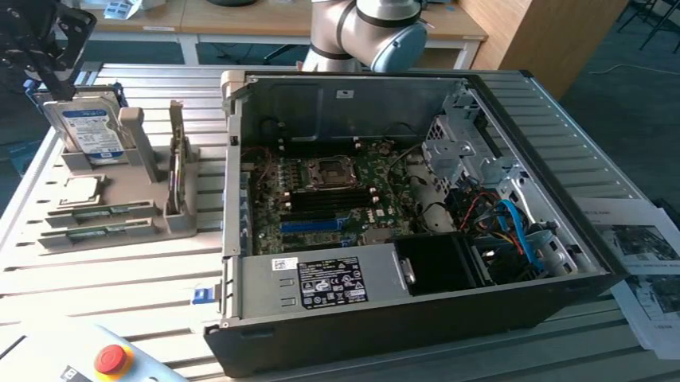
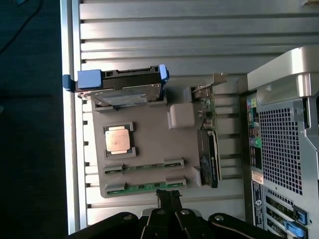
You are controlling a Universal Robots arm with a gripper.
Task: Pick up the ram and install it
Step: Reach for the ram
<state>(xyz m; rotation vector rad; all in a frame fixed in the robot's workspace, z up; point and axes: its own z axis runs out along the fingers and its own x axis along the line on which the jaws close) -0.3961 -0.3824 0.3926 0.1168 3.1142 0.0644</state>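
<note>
A: Steel slats make the table [image 1: 127, 278]. The biggest thing on it is the open computer case [image 1: 372, 334], with the motherboard [image 1: 330, 191] bare inside. What stands beside it?

B: In the exterior view, at nine o'clock from the case, there is a grey holder [image 1: 117, 169]. It carries a hard drive [image 1: 91, 131] at its twelve o'clock and a square processor [image 1: 81, 191] lower down. The ram [image 1: 101, 232] stands on edge in a groove at about seven o'clock, and a second green stick [image 1: 101, 212] is just beside it.

A: And the gripper [image 2: 168, 194]?

B: It hangs over the holder, well apart from it, at the hard drive end. Its fingers are pressed together and hold nothing.

A: Which step is in hand?

B: I judge it is the pick-up, not yet done, because the ram sits in its groove. A grasp calls for the fingers to part, to line up across the thin stick, and to descend straight without touching the second green stick.
</note>
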